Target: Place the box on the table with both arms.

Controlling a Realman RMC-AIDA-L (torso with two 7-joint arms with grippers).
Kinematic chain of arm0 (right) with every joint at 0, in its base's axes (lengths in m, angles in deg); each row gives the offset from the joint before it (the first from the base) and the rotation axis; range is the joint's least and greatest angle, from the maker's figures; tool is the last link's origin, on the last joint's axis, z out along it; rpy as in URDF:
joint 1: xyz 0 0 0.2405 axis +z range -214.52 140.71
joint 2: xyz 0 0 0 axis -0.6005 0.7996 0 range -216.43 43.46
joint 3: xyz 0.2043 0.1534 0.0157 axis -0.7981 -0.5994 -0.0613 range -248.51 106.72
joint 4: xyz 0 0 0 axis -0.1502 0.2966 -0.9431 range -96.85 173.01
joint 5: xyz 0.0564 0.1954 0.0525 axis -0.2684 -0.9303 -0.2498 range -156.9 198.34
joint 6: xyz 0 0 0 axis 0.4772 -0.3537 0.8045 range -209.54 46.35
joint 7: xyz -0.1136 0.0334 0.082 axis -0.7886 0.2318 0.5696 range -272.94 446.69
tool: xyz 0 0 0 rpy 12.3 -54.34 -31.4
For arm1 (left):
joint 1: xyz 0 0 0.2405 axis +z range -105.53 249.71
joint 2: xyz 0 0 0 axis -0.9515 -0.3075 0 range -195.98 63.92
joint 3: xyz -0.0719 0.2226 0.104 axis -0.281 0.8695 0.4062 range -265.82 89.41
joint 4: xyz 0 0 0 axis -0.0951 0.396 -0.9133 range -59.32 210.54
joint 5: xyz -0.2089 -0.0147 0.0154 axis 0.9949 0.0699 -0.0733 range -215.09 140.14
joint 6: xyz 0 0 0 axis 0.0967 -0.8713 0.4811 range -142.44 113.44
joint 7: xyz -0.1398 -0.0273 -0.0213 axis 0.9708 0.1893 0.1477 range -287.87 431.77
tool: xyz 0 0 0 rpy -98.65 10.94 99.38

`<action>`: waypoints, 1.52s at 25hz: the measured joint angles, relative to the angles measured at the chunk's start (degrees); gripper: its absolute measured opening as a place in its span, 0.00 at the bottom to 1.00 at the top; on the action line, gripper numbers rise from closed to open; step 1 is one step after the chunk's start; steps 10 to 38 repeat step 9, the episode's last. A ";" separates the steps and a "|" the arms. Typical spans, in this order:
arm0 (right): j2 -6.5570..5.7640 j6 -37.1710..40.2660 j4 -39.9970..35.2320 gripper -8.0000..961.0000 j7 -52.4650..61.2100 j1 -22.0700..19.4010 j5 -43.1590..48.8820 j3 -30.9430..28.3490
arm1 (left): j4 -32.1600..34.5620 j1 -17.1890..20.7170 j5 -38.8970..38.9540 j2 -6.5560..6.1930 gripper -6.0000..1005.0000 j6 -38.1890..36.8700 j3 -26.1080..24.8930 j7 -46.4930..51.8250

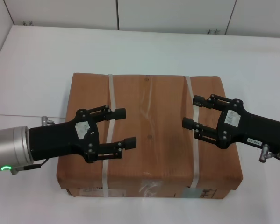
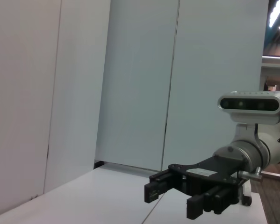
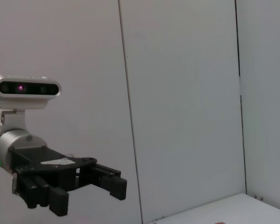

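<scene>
A large flat brown-paper-wrapped box [image 1: 149, 135] with two whitish plastic straps lies flat on the plain white table [image 1: 144, 51], while above its top the black left gripper [image 1: 125, 128] and black right gripper [image 1: 191, 112] face each other, fingers spread, holding nothing.

Brown box [image 1: 149, 126], 2 whitish straps [image 1: 193, 130]; white table [image 1: 46, 56].

No legible text on the box [image 1: 149, 135] (labels too small).
</scene>
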 joint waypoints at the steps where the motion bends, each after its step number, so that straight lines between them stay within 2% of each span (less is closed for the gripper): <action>1: 0.00 0.02 -0.01 0.71 0.04 0.01 -0.01 0.01 | 0.01 0.00 -0.12 0.02 0.79 -0.01 -0.01 0.04; 38: 0.09 -0.13 -0.08 0.71 0.07 0.09 -0.06 0.08 | 0.02 -0.14 -0.58 0.22 0.79 -0.06 -0.11 0.22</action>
